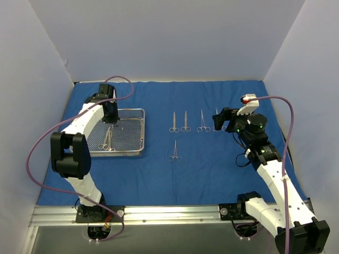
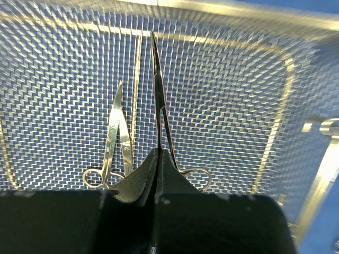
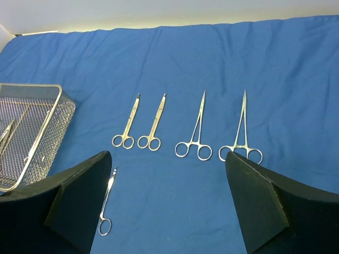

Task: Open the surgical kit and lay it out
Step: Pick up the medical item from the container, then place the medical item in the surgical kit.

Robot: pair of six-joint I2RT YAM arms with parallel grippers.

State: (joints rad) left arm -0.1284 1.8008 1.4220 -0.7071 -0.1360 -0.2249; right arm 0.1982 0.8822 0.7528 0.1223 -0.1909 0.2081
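The royal-blue cloth wrap lies spread flat over the table. On its left stands the wire-mesh tray. My left gripper reaches down into the tray and is shut on a long ring-handled instrument, which juts out from between the black fingers. A pair of scissors lies on the mesh beside it. Four instruments lie in a row on the cloth, and a fifth lies nearer. My right gripper hovers open above the cloth near the row's right end, holding nothing.
White walls close in the table at the back and on both sides. A metal rail with the arm bases runs along the near edge. The tray's rim and handle rise around my left gripper. Purple cables loop from both arms.
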